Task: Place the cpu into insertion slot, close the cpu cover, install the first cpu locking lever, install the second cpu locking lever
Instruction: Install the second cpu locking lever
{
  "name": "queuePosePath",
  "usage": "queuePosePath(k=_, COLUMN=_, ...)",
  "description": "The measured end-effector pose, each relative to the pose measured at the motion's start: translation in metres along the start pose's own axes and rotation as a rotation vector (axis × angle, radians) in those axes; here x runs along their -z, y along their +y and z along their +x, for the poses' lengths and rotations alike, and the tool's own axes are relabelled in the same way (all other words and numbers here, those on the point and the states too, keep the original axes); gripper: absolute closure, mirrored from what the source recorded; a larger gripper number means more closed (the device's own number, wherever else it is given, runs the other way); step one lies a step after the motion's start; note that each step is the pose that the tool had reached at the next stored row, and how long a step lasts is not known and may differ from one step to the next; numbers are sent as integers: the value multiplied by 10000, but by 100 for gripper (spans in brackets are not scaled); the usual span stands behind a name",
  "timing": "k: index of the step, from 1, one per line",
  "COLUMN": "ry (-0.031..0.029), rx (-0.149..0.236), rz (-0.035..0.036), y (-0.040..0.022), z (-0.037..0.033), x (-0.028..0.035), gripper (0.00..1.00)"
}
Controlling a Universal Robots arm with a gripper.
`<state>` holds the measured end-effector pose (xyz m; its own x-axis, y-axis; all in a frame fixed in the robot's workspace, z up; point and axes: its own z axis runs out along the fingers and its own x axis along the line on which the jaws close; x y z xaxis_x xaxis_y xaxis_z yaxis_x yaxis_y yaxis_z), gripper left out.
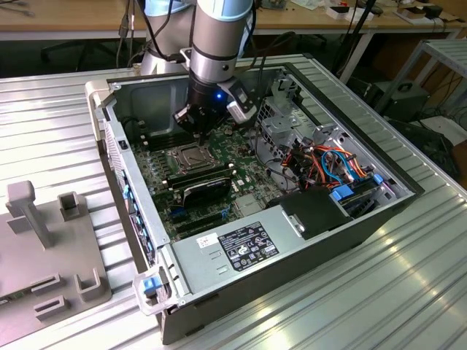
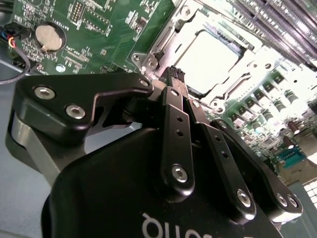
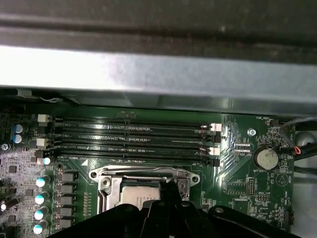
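End effector (image 2: 179, 79) fingers together, over cpu (image 2: 210, 59) lying flat in insertion slot (image 1: 188, 155)

In the exterior view, the silver arm is reaching down from the top centre of the frame, its black wrist pointing downward with a blue light glowing. The gripper (image 1: 195, 130) is hanging just left of centre. In the second wrist view, its fingers (image 2: 177, 94) are pressing together, tips touching, near mid-frame.
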<state>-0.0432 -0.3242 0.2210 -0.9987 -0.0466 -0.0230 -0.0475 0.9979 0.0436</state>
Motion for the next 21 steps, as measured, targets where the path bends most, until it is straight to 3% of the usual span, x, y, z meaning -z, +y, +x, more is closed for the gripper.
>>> queuePosePath(k=3, ry=0, rx=-1, rz=0, y=-46, z=3, x=2, gripper=89)
queuePosePath(k=10, ry=0, rx=1, rz=1, y=-47, z=1, x=2, gripper=89)
queuePosePath(k=14, ry=0, rx=0, rz=0, y=-50, z=-46, x=1, gripper=89)
queuePosePath(k=19, ry=0, rx=-1, rz=1, y=-50, z=-50, x=1, gripper=89)
queuePosePath(k=21, ry=-1, rx=0, rz=-1, y=-81, z=-49, x=2, gripper=89)
